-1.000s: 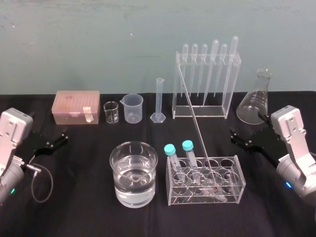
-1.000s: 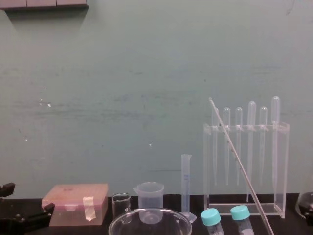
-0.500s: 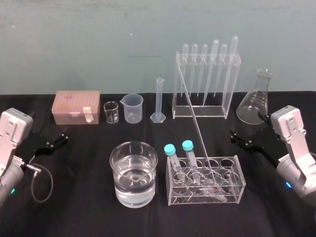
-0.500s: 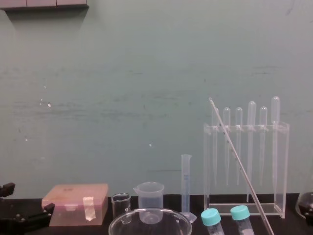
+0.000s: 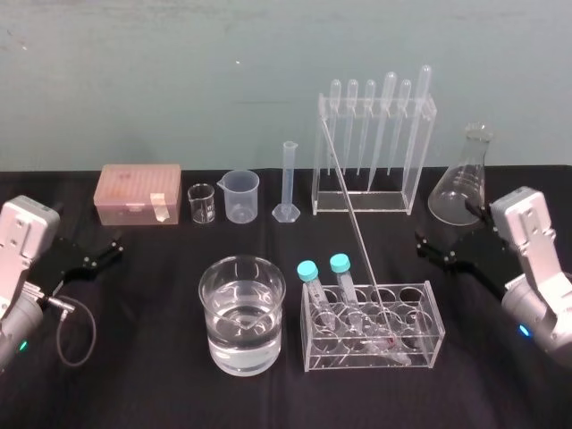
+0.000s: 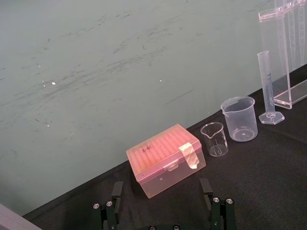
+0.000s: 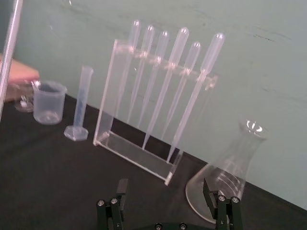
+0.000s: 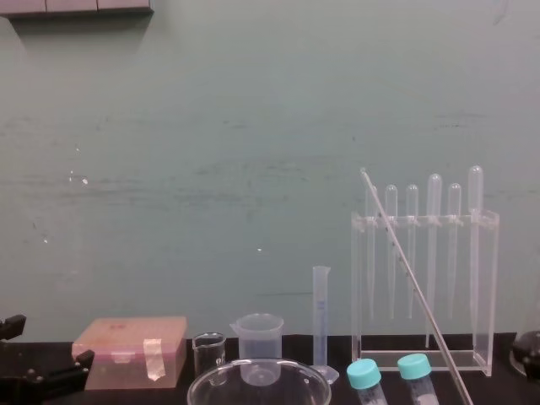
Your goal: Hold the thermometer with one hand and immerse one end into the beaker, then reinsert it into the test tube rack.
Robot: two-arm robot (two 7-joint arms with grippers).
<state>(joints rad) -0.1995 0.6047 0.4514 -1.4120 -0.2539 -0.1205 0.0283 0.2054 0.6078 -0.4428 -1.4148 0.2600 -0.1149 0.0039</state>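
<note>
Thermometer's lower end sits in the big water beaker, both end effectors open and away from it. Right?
No. The head view shows the thermometer with its lower end in the test tube rack, not the beaker. The left end effector and right end effector are open and away from it.

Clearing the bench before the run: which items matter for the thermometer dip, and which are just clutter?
Job: thermometer, beaker, test tube rack, left claw, right claw.
Lying about: pink box, tiny beaker, plastic beaker, cylinder, pipette stand, flask, capped tubes.
</note>
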